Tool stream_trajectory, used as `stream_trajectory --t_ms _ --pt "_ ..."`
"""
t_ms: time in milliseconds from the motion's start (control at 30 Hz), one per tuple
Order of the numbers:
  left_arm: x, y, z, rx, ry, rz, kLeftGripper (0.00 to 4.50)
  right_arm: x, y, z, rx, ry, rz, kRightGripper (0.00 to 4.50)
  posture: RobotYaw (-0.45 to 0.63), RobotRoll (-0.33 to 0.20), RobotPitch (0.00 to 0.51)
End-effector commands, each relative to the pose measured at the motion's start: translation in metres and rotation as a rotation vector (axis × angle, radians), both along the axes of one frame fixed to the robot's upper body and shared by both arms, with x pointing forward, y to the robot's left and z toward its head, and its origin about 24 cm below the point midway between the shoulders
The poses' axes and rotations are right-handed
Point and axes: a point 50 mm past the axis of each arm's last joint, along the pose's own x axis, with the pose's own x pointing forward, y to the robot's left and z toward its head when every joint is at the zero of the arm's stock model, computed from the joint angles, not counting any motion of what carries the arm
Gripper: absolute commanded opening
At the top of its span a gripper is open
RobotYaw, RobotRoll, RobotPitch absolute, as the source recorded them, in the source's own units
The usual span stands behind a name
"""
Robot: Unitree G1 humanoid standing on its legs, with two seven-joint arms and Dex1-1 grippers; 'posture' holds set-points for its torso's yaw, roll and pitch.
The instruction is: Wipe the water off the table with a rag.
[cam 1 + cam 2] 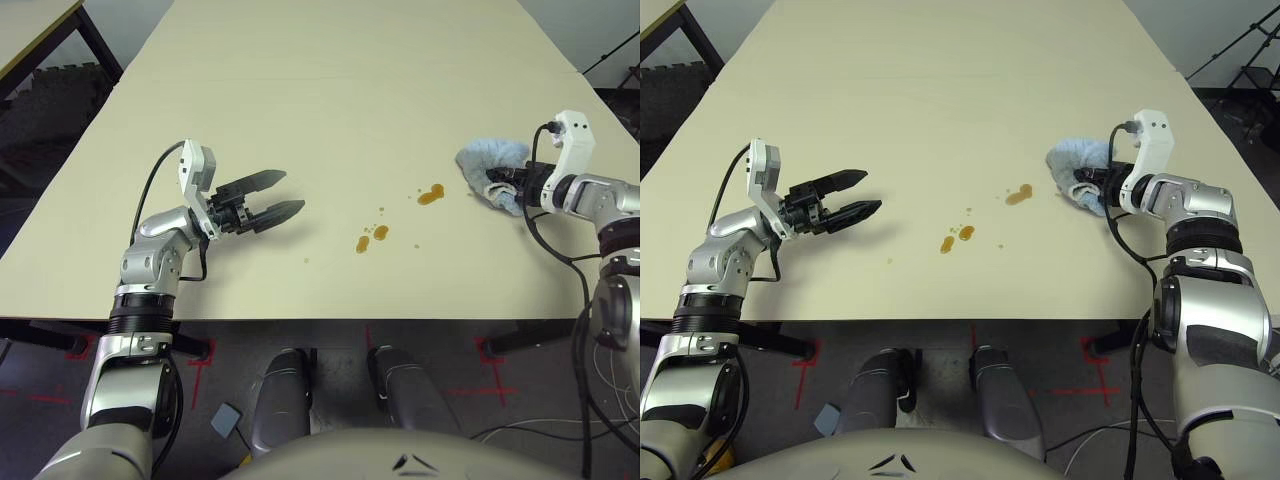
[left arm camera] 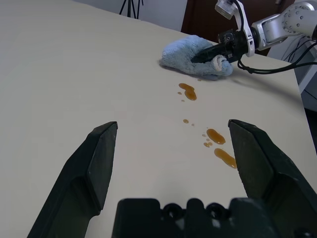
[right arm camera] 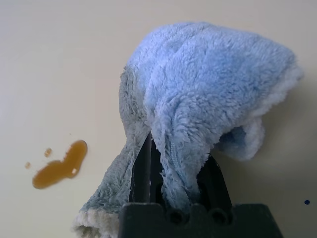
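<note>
Rightward on the pale cream worktop (image 1: pixel 300 90): light blue rag (image 1: pixel 490 160), bunched into a rumpled mound with whitish hem showing at its near edge, resting on the surface well toward the robot's right side. Right end effector (image 1: pixel 497 181) clamped tight on a fold of that rag, both black fingers buried in the terry pile, pointing inward toward the middle of the worktop and tilted slightly down; in the right wrist view, cloth draped up and over the closed fingers (image 3: pixel 143 168), one loose lobe hanging past them. Just beside the rag, toward the centre: water (image 1: pixel 431 195) as an amber-brown blot with a couple of tiny specks next to it, close to the cloth but not touching it. Farther along toward the near edge, a second pair of amber drops (image 1: pixel 372 238), near each other, with small specks around. Well apart on the robot's left: left end effector (image 1: pixel 272 196), held level above the surface, pointing inward toward the drops, two black fingers spread wide with nothing between them. Seen from the left wrist view, bare worktop between the parted fingers (image 2: pixel 96 158), drops in a loose line leading away to the rag. Beyond the far left corner, part of another tabletop (image 1: pixel 30 25) with a yellowish edge.
</note>
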Motion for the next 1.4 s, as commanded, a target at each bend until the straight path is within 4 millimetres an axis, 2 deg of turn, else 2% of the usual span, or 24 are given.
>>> stream_trajectory --t_ms 33,233,467,633,1000,1133,1400 --pt "0.001 0.003 -0.004 0.023 0.013 0.0 4.5 0.0 -0.006 0.029 0.047 -0.093 -0.012 0.1 -0.18 0.0 0.128" --pt "0.002 0.003 -0.004 0.026 0.01 0.0 4.5 -0.001 0.003 0.05 0.04 -0.138 0.021 0.1 -0.19 0.0 0.127" --pt "0.002 0.006 -0.003 0.033 0.009 -0.006 4.5 -0.006 0.019 0.053 -0.012 -0.137 0.076 0.1 -0.19 0.0 0.124" --pt "0.001 0.006 -0.003 0.041 0.013 -0.017 4.5 -0.007 0.023 0.03 -0.13 -0.111 0.057 0.1 -0.19 0.0 0.124" --pt "0.0 0.005 -0.002 0.049 0.017 -0.027 4.5 -0.011 0.03 -0.018 -0.196 -0.023 0.032 0.1 -0.18 0.0 0.133" --pt "-0.001 0.005 -0.002 0.053 0.019 -0.028 4.5 -0.015 0.051 -0.03 -0.169 0.008 0.084 0.1 -0.18 0.0 0.138" --pt "-0.002 0.005 -0.001 0.053 0.025 -0.032 4.5 -0.03 0.104 -0.049 -0.108 0.062 0.241 0.1 -0.18 0.0 0.148"
